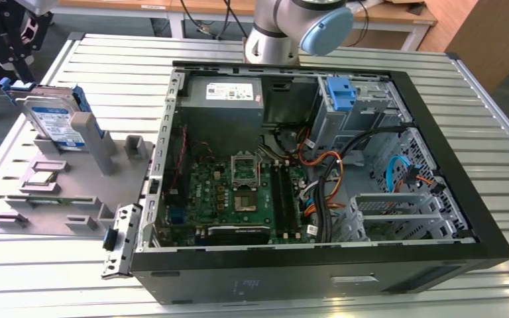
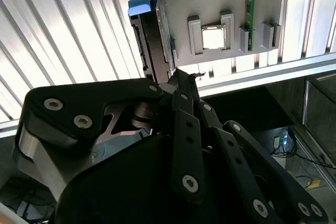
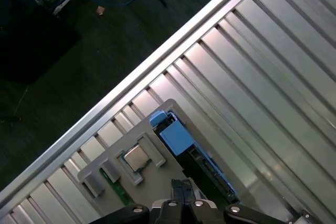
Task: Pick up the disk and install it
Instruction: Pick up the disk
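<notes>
Atop grey fixture [image 1: 69, 212], disk [image 1: 56, 122] upright in slot — hand [image 1: 8, 66] just above, grip unclear, PC case [image 1: 466, 218] beside

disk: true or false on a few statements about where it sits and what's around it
1. The disk stands on edge in the grey fixture. True.
2. The disk is already inside the computer case. False: it is outside, on the exterior view's left of the computer case.
3. The computer case lies open, its motherboard showing. True.
4. The table is a wooden board. False: it is ribbed metal slats.
</notes>
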{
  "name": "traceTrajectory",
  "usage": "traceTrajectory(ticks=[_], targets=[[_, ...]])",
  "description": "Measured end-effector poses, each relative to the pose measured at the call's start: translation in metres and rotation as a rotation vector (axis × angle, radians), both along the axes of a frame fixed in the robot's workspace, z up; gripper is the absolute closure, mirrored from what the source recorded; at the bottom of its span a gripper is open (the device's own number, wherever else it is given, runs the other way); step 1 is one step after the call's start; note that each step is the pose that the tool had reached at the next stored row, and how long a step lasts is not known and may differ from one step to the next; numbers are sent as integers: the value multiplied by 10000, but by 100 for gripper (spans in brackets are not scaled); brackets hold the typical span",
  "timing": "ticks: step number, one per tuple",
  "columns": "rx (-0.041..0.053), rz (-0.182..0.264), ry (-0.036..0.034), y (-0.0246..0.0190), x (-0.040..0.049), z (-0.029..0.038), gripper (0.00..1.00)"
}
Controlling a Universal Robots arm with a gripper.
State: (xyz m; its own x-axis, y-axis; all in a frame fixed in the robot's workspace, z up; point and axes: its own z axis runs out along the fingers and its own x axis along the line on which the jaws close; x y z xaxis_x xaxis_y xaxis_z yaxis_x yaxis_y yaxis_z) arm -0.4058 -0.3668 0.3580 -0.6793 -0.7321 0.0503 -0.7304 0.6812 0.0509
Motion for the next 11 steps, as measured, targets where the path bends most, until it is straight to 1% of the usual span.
traceTrajectory(ticks=[11], targets=[[0, 503, 1, 0, 0, 0, 89]])
